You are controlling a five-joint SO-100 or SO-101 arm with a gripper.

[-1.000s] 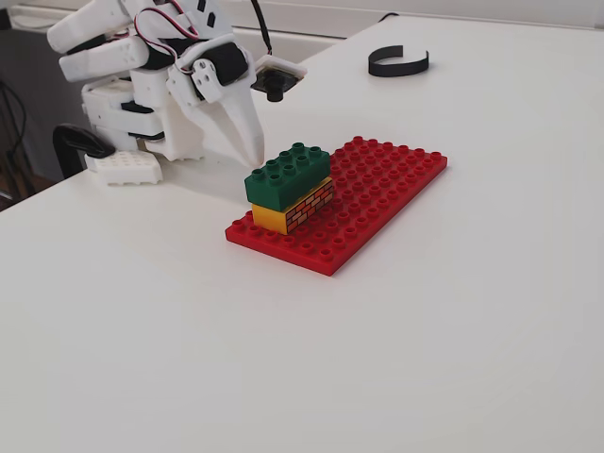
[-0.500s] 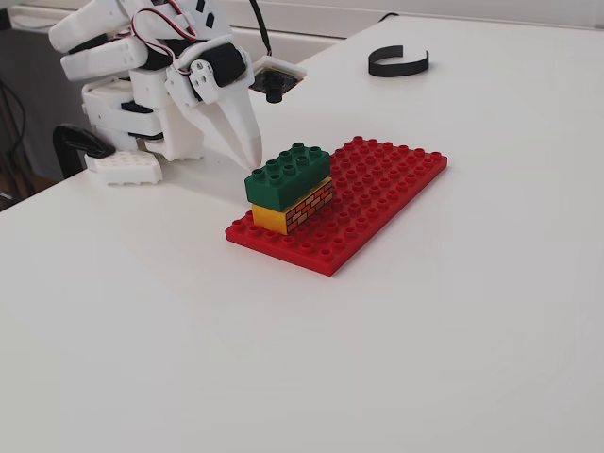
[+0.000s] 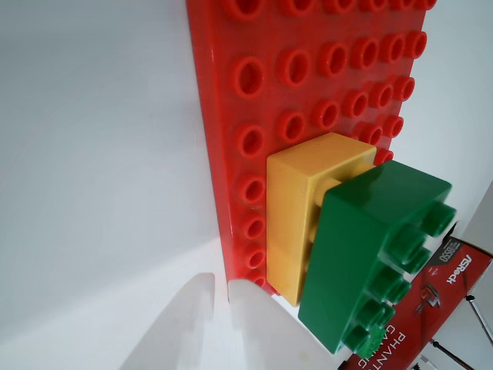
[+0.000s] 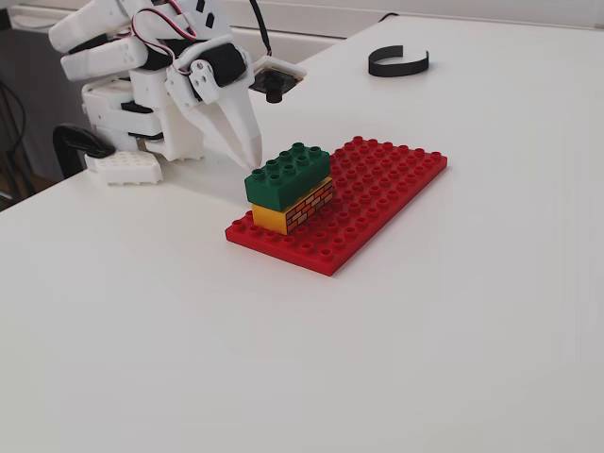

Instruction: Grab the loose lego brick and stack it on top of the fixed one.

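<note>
Green brick sits on top of the yellow brick, studs up, and we see it overhang the yellow one a bit on the left side in the fixed view. Wrist view shows the same stack: green brick over yellow brick, not squarely lined up, some yellow top left bare. Yellow brick stands on the near-left part of the red baseplate, brick-wall pattern facing near-right. Baseplate lies flat on the white bench.

Hand hangs just left of the green brick in the fixed view, tips pointing down, close to the brick; we cannot tell if it touches. It holds nothing. Fingers look pressed close together, narrow gap at most. In the wrist view the pale fingertips show blurred at the bottom edge, beside the baseplate, apart from both bricks.

Black curved strap lies far back on the bench, well apart from the baseplate.
</note>
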